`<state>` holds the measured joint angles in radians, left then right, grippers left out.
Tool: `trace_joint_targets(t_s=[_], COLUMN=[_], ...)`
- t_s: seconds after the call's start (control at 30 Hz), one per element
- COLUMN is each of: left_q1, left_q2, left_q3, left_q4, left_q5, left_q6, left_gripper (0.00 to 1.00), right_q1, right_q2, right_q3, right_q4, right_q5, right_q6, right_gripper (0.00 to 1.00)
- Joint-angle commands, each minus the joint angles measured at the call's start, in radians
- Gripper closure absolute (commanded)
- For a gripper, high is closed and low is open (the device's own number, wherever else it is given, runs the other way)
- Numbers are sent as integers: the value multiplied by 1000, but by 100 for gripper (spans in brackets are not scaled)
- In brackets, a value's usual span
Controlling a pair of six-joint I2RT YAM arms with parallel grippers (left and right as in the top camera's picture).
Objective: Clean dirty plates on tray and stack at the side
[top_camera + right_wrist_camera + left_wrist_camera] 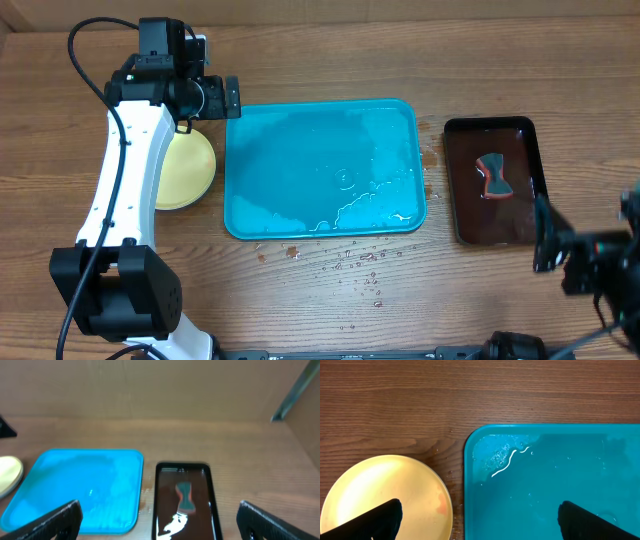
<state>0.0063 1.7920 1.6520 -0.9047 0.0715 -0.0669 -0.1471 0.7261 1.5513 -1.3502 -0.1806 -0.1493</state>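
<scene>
The left arm [125,170] hid part of the pale yellow round plastic plate [192,165] by the worktop's left edge. The left gripper [480,520] and right gripper [160,520] gaped wide, empty.

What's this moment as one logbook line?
tray: wet, no plates | yellow plate: beside it | left fingers: open, spanning plate and tray | right fingers: open | sponge: in dark tray
</scene>
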Motion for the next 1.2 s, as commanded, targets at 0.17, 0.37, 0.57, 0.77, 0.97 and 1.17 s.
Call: trace_joint_targets(t_s=[0.17, 0.37, 0.57, 0.77, 0.97, 1.17], left_q1=[0, 0, 0, 0, 0, 0], left_q2=[13, 13, 13, 13, 13, 13], left_q3=[8, 8, 8, 8, 8, 8], left_q4=[1, 1, 0, 1, 0, 1], left_q5=[4, 4, 4, 4, 4, 4], left_q6=[23, 23, 23, 23, 23, 23], left_gripper=[0, 0, 0, 0, 0, 0], right_q1=[2, 2, 1, 2, 2, 2], right_q2=[-19, -19, -29, -165, -347, -492], right_q3=[4, 4, -43, -283, -612, -949], right_q4=[-227, -216, -79, 233, 581, 945], right_q5=[-9, -16, -16, -26, -89, -182], right_q6=[19, 19, 19, 19, 19, 19], right_gripper=[0, 0, 0, 0, 0, 0])
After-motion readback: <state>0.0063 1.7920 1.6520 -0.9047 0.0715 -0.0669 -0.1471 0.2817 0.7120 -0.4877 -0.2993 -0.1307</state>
